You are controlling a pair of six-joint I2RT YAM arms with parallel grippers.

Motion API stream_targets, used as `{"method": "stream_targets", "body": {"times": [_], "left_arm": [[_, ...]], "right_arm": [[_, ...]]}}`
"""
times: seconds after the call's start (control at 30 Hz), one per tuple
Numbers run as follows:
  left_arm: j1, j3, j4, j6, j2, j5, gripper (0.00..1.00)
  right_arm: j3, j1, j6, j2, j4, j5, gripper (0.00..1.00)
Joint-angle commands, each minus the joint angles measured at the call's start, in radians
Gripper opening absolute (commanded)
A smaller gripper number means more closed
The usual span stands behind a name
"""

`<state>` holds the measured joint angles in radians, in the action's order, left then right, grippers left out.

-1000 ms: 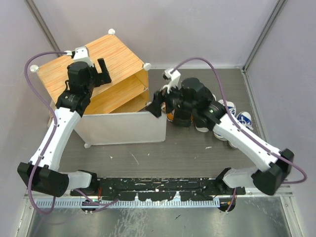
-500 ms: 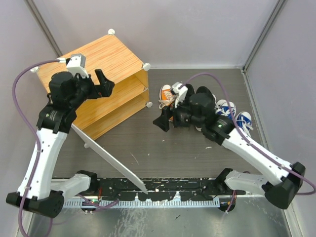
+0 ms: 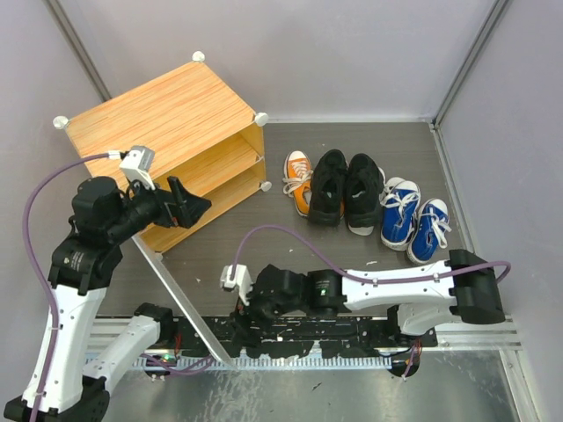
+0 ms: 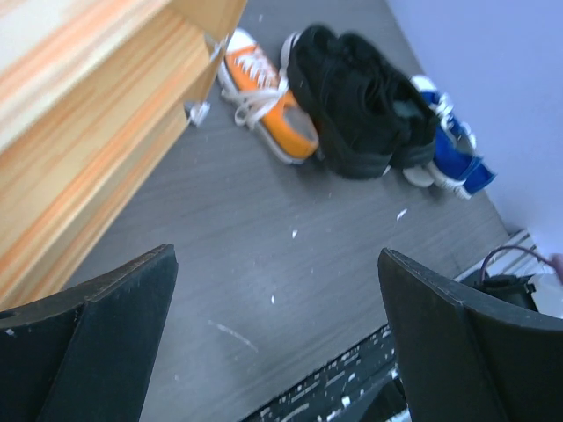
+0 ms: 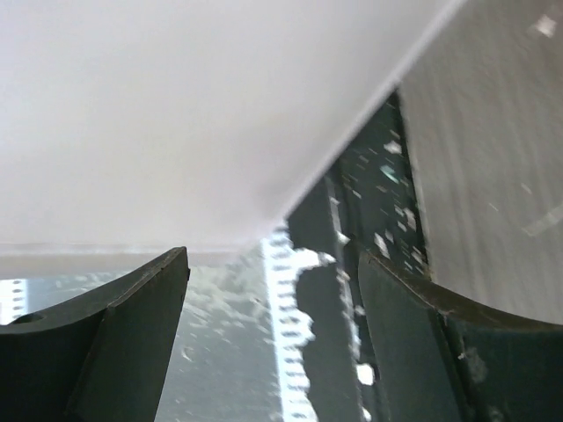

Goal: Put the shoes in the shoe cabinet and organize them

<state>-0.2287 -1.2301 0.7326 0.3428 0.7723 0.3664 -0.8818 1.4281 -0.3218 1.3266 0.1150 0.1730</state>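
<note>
The shoe cabinet (image 3: 158, 114) stands at the back left, its front open and its shelf showing. Its white door (image 3: 180, 299) is swung out toward the near edge. One orange shoe (image 3: 299, 180), a black pair (image 3: 345, 186) and a blue pair (image 3: 413, 220) stand in a row on the table to the cabinet's right. My left gripper (image 3: 189, 207) is open and empty in front of the cabinet. Its wrist view shows the cabinet (image 4: 88, 114), orange shoe (image 4: 268, 105), black pair (image 4: 361, 101) and blue pair (image 4: 453, 154). My right gripper (image 3: 244, 309) is open and empty, low by the door's free end (image 5: 176, 114).
The black mounting rail (image 3: 290, 338) runs along the near edge under the right arm. Grey walls close the back and both sides. The open door crosses the floor diagonally between the two arms. Dark table surface (image 3: 264, 237) lies between the cabinet and the shoes.
The white door has swung from across the cabinet's front out toward the near edge. My left arm pulled back toward me. My right arm dropped from beside the shoes to the near edge.
</note>
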Motion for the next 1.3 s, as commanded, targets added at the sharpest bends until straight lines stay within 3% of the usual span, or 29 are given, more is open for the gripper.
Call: {"method": "stream_targets", "body": {"times": [0.0,0.1,0.2,0.3,0.4,0.53,0.73,0.97,1.27], "left_arm": [[0.000,0.020,0.071,-0.030,-0.025,0.013,0.98],[0.001,0.025,0.088,-0.037,-0.041,0.013,0.98],[0.000,0.027,0.136,-0.049,-0.058,0.010,0.98],[0.002,0.027,0.172,-0.055,-0.082,0.011,0.98],[0.000,0.026,0.210,-0.060,-0.115,0.013,0.98],[-0.001,0.023,0.264,-0.077,-0.162,0.001,0.98],[0.001,0.013,0.326,-0.105,-0.170,-0.019,0.98],[0.000,0.000,0.352,-0.127,-0.167,-0.022,0.98],[0.000,-0.074,0.355,-0.111,-0.162,-0.013,0.98]], "right_arm": [[-0.091,0.060,-0.022,0.055,-0.212,0.073,0.83],[-0.082,0.060,-0.036,0.069,-0.271,0.117,0.83],[-0.086,0.060,-0.020,0.063,-0.209,0.032,0.83],[-0.122,0.060,0.008,0.033,-0.041,-0.219,0.86],[-0.157,0.039,0.003,-0.033,0.120,-0.595,0.88],[-0.197,-0.096,-0.075,-0.138,0.319,-0.888,0.88],[-0.273,-0.395,-0.051,-0.223,0.414,-0.955,0.86],[-0.429,-0.751,-0.002,-0.068,0.456,-0.693,0.79],[-0.522,-0.909,-0.017,0.127,0.508,-0.611,0.72]]}}
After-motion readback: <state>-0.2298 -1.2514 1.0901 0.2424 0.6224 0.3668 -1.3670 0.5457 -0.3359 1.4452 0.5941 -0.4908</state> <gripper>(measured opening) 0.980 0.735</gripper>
